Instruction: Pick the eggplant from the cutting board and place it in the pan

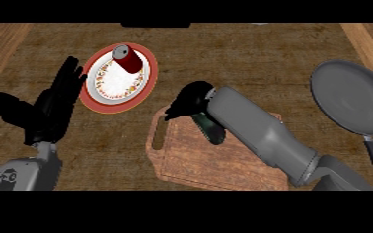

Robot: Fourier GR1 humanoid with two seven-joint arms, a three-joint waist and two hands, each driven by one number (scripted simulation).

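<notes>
A dark eggplant (pixel 209 128) lies on the brown wooden cutting board (pixel 189 160) at the lower middle, partly hidden under my right hand. My right hand (pixel 189 101) hovers over the board's far edge, above the eggplant's top end, its fingers bent downward; whether they touch the eggplant is hidden. The grey pan (pixel 346 98) sits at the right edge, its handle pointing toward me. My left hand (pixel 55 103) rests open at the left, fingers straight and pointing up.
A red-rimmed patterned plate (pixel 109 86) with a red can (pixel 128 59) standing on it stands left of the board's far end. The wooden counter (pixel 255 54) stretches between board and pan.
</notes>
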